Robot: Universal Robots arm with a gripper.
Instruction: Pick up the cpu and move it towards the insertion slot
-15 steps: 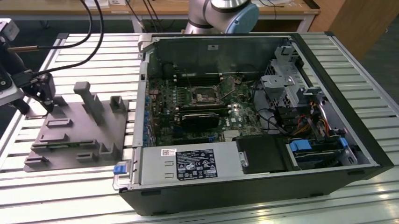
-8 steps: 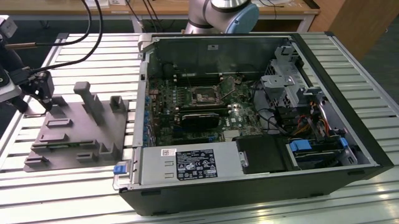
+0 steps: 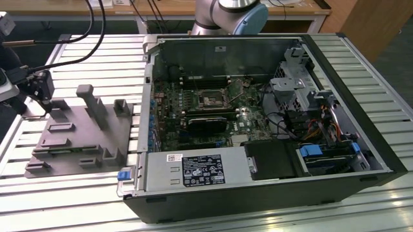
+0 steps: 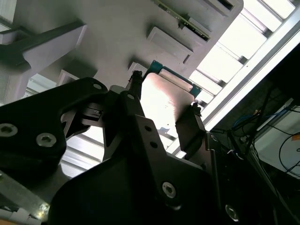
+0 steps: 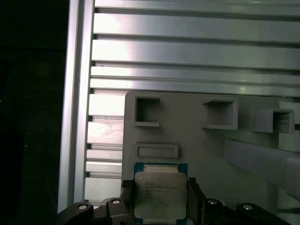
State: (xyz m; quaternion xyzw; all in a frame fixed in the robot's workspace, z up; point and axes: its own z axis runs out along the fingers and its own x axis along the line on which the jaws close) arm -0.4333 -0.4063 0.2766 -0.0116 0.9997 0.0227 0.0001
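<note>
1. Found pinched at two opposite edges: the cpu [image 5: 158,190], silvery lid towards the first wrist view, green board edge showing around it.
2. Clenched on it by the gripper [image 5: 159,200], with one dark finger [image 5: 193,194] tight against each side; the same grasp seen from underneath in the second wrist view.
3. Sits directly over the grey fixture plate [image 5: 197,140], just beside a shallow rectangular recess [image 5: 157,151] and near two square pockets. Not resting on the plate but lifted clear of it.
4. In the exterior view, hangs at the plate's far corner on the exterior view's left, pointing straight down, with black cables [image 3: 90,34] looping up and away from the wrist.
5. Rooted at the arm's base [image 3: 232,12], along the top edge of that view, behind the open computer case [image 3: 258,193].
6. Well apart from the insertion slot [image 3: 212,100], a dark square framed in metal on the green motherboard [image 3: 193,113] inside the case.
7. Laid side by side on the slatted aluminium table [image 3: 77,53]: plate on the exterior view's left, case on the exterior view's right.
</note>
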